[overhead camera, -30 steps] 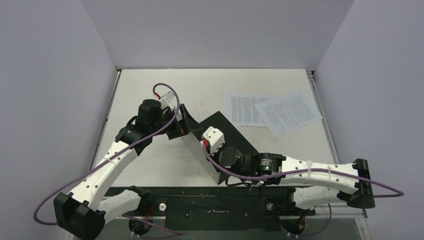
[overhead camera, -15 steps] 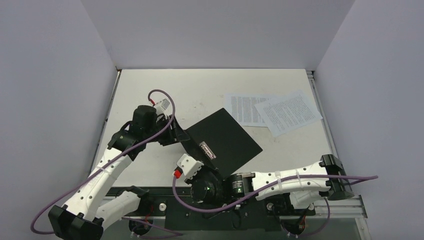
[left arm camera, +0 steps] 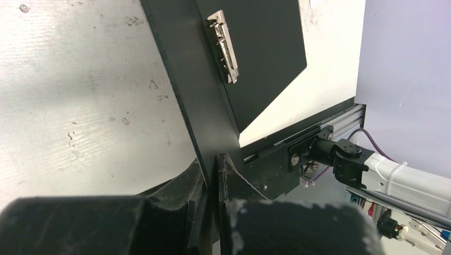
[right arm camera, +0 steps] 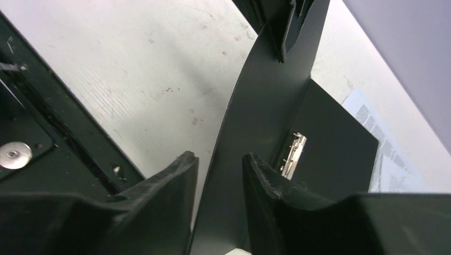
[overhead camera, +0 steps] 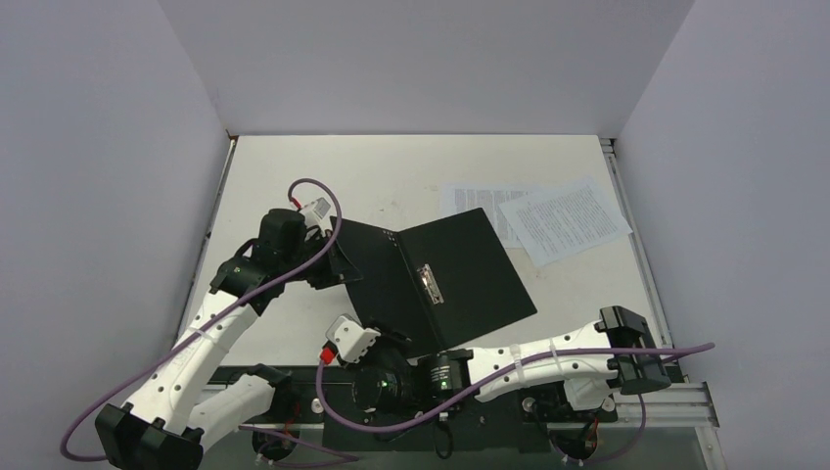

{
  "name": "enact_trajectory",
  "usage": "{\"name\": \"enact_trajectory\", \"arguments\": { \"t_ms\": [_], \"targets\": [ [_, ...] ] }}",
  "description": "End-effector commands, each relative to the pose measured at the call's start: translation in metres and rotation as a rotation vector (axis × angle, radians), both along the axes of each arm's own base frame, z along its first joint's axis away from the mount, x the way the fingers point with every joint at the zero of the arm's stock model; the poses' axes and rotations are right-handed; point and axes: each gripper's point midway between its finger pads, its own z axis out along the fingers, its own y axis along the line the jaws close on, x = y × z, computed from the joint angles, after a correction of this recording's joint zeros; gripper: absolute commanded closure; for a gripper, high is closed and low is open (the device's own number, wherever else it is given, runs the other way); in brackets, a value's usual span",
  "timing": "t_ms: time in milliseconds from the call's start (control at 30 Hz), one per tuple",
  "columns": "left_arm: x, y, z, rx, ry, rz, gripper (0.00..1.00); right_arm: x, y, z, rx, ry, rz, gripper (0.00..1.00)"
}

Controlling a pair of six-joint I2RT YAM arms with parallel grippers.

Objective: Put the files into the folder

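The black folder (overhead camera: pixel 470 274) lies open at mid-table, with a metal clip (overhead camera: pixel 431 284) along its spine. Its left cover (left arm camera: pixel 186 79) stands raised off the table. My left gripper (overhead camera: pixel 338 262) is shut on that cover's far-left edge; the left wrist view shows the gripper (left arm camera: pixel 213 159) with both jaws pressed on the thin black board. My right gripper (right arm camera: pixel 220 159) is open, its jaws straddling the cover's near edge (right arm camera: pixel 266 106) with a gap on each side. The files (overhead camera: pixel 566 220), two printed white sheets, lie overlapping at the back right, the folder's far corner partly over the left one (overhead camera: pixel 468 201).
A black rail (overhead camera: pixel 431 406) runs along the near table edge under both arm bases. Grey walls enclose the table on the left, back and right. The right arm (overhead camera: pixel 548 362) stretches low along the near edge. Bare tabletop (overhead camera: pixel 411 166) shows behind the folder.
The folder has swung open and its right half lies flat. My left gripper closed on the raised cover. My right gripper drew back toward the near edge and opened.
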Motion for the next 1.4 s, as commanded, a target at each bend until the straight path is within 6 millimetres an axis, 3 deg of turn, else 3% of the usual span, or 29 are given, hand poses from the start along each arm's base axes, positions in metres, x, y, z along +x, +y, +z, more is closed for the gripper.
{"name": "enact_trajectory", "arguments": {
  "t_ms": [0,67,167,333,500,667,867,1000,1200,1367],
  "targets": [
    [0.004,0.001,0.016,0.007,-0.110,-0.056,1.00,-0.002,0.016,0.041,0.126,-0.014,-0.002,0.55],
    [0.007,-0.002,0.016,-0.004,-0.121,-0.067,1.00,-0.004,0.015,0.043,0.135,-0.013,0.003,0.36],
    [0.011,-0.008,0.016,-0.028,-0.146,-0.097,1.00,-0.005,0.011,0.050,0.169,-0.003,0.013,0.19],
    [0.029,-0.010,0.009,-0.002,-0.159,-0.088,1.00,-0.008,-0.001,0.069,0.267,0.033,0.053,0.01],
    [0.048,-0.009,0.005,0.040,-0.167,-0.062,1.00,-0.008,-0.021,0.088,0.362,0.057,0.070,0.09],
    [0.068,-0.008,-0.001,0.069,-0.172,-0.028,1.00,0.006,-0.047,0.091,0.384,0.048,0.004,0.10],
    [0.090,-0.007,-0.011,0.084,-0.166,-0.005,1.00,0.054,-0.084,0.060,0.376,0.098,-0.171,0.10],
    [0.102,0.005,-0.016,0.088,-0.148,0.046,1.00,0.077,-0.103,0.035,0.383,0.153,-0.238,0.10],
    [0.116,0.026,-0.020,0.070,-0.127,0.138,1.00,0.107,-0.118,-0.005,0.375,0.257,-0.321,0.10],
    [0.121,0.035,-0.026,0.073,-0.112,0.171,1.00,0.121,-0.118,-0.039,0.359,0.340,-0.357,0.10]
  ]
}}
